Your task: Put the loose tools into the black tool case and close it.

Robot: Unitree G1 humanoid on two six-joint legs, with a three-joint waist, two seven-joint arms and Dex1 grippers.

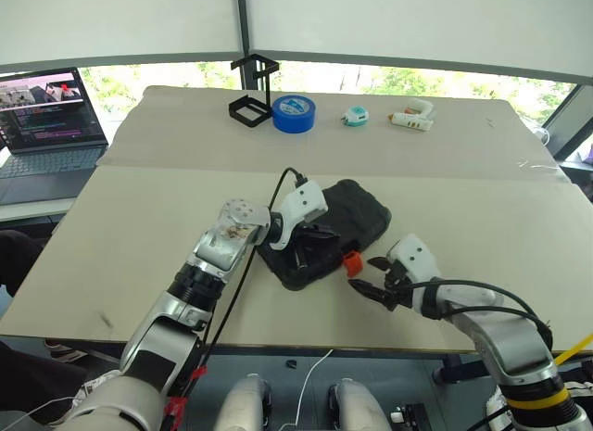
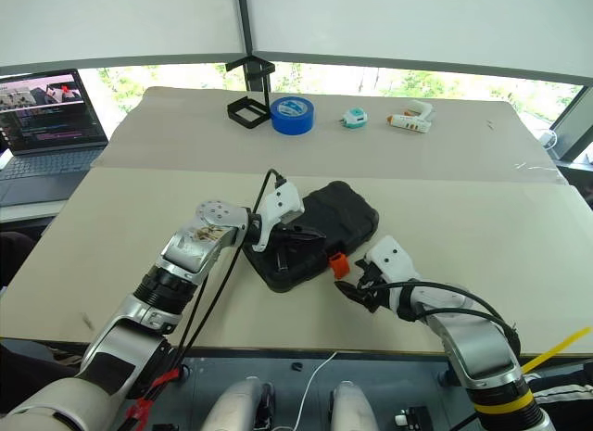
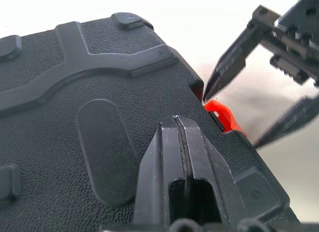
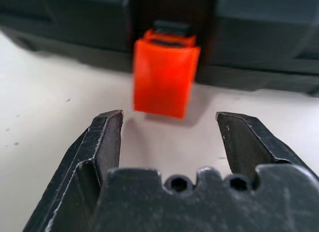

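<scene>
Your left end effector [image 1: 310, 234] reaches across with fingers pressed together, tip resting on the lid of the closed black tool case [image 1: 357, 213]. Your right end effector [image 1: 369, 278] angles down at the tabletop [image 1: 482, 209], fingers spread, empty. Its wrist view puts the orange latch [image 4: 164, 77] just ahead, between the fingertips, not touching.

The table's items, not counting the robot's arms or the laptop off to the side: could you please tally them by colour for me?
Black: 2, the tool case and the wire-frame stand
Blue: 1, the tape roll
White: 1, the glue gun
Teal and white: 1, a small round item
Total: 5
</scene>
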